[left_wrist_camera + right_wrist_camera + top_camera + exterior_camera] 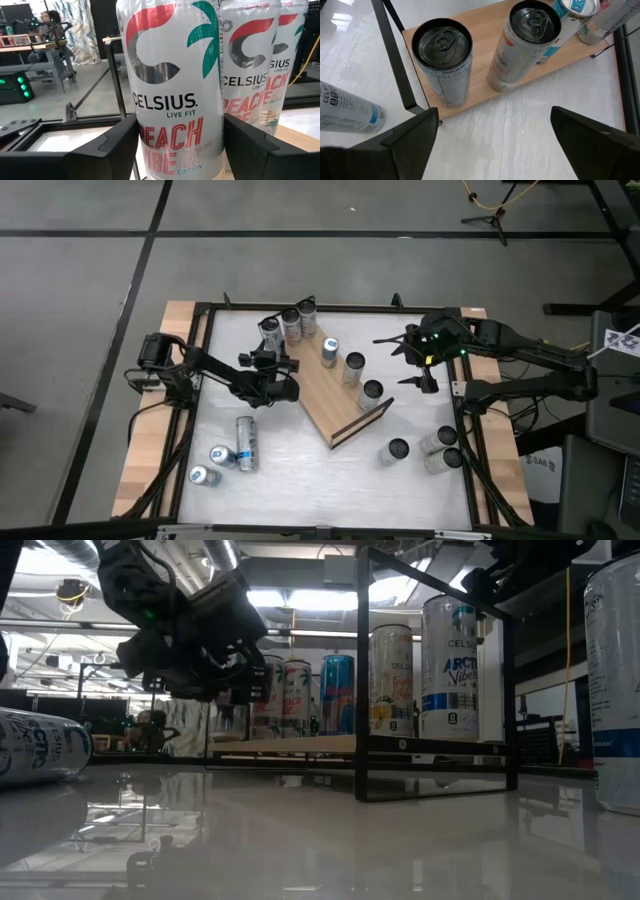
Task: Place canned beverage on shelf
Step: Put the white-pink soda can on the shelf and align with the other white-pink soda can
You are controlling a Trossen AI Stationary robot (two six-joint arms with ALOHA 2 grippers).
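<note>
The shelf (pixel 320 385), a light-brown board with black wire end rails, lies slantwise on the white table and carries several upright cans. My left gripper (pixel 268 352) is at the shelf's far left end, shut on a white Celsius Peach Vibe can (pixel 172 85). That can stands upright beside a like can (pixel 260 70) on the board. In the low view the gripper (pixel 235 665) hides part of the held can. My right gripper (pixel 495 145) is open and empty. It hovers over the table off the shelf's right side (pixel 405 358), near two upright cans (pixel 442 60) (pixel 525 45). My left gripper has the Peach Vibe can's lower body (pixel 175 150) between its two fingers (pixel 107 150), one on each side. The fingers come level from the table's left side. The can is upright. Its bottom is out of view, so whether it rests on the board I cannot tell.
One can lies and two stand on the table at the near left. Three more (pixel 437 442) are at the near right, one of them large in the low view (pixel 612 680). No can lies below my right gripper. A black frame (pixel 205 380) borders the table.
</note>
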